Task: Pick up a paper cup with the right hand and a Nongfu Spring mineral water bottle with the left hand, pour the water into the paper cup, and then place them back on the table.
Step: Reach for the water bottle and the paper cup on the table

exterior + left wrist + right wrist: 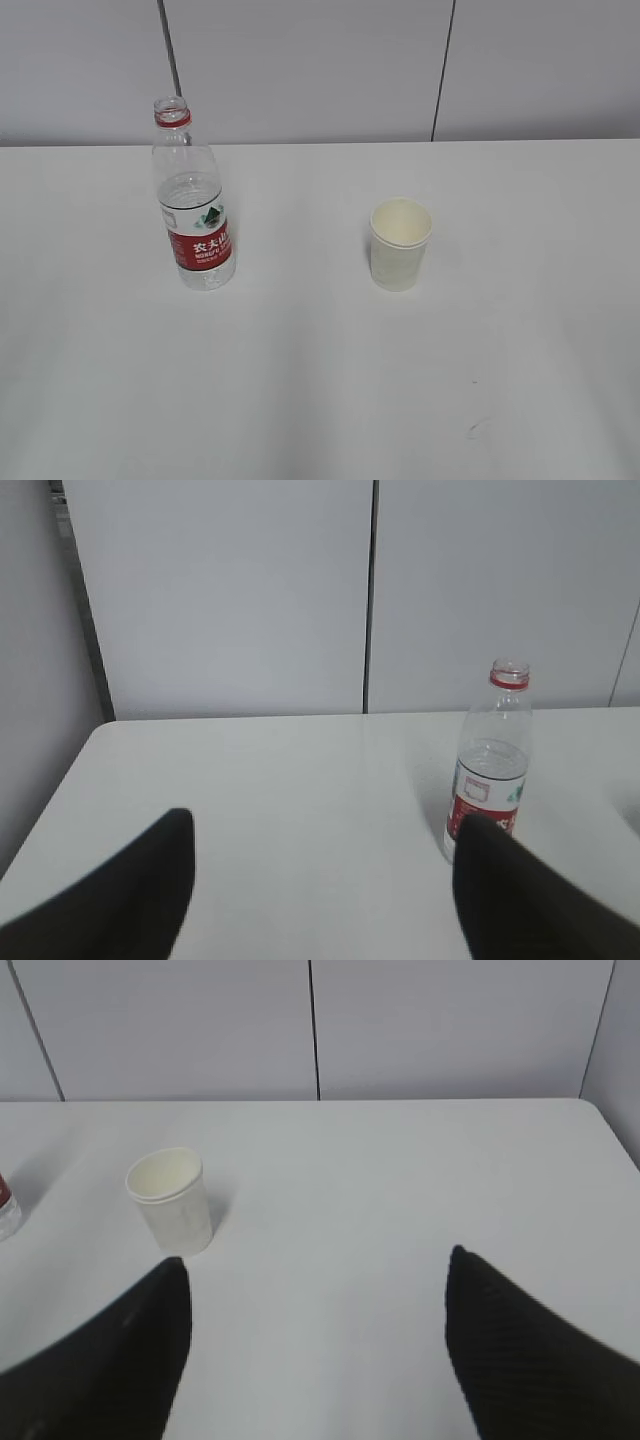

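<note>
The Nongfu Spring bottle (196, 215) stands upright and uncapped on the white table (320, 380), left of centre, about half full of water. It also shows in the left wrist view (490, 760), ahead and to the right, behind my right fingertip. The paper cup (400, 243) stands upright and looks empty, right of centre. It also shows in the right wrist view (170, 1200), ahead and to the left. My left gripper (325, 830) is open and empty. My right gripper (315, 1270) is open and empty. Neither arm shows in the exterior view.
A grey panelled wall (320, 60) runs behind the table's far edge. A small dark scuff (475, 430) marks the tabletop at the front right. The table's left edge (60, 790) and right edge (610, 1140) show in the wrist views.
</note>
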`<move>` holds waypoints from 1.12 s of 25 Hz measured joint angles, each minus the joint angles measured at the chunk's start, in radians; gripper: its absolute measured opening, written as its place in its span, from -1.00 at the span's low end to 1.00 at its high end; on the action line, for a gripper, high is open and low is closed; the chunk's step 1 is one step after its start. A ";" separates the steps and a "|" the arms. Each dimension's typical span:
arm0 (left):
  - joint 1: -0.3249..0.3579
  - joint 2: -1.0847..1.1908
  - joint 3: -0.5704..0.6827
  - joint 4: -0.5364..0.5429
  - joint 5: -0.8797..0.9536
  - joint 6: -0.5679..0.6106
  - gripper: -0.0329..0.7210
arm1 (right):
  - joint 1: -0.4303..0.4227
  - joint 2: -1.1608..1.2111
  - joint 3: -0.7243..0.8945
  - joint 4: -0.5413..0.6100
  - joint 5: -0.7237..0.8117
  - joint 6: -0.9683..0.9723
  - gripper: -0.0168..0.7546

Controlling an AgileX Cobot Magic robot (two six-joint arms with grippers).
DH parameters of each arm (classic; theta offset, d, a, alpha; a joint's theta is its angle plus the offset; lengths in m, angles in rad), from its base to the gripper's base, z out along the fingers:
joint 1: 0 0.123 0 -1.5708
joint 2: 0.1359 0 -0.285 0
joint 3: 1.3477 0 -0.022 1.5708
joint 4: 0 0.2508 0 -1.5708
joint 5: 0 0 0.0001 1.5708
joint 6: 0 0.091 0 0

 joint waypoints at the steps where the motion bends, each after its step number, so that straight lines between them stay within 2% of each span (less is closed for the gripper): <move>1: 0.000 0.000 0.010 0.005 -0.022 0.000 0.40 | 0.000 0.000 0.025 0.000 -0.031 0.000 0.57; 10: 0.000 0.000 0.147 0.020 -0.236 0.000 0.40 | 0.000 0.000 0.140 0.000 -0.243 0.000 0.57; 21: 0.000 0.041 0.207 0.020 -0.432 0.000 0.40 | 0.000 0.000 0.243 0.000 -0.554 0.000 0.57; 28: 0.000 0.124 0.213 0.020 -0.463 0.000 0.40 | 0.000 0.061 0.249 -0.007 -0.645 0.000 0.57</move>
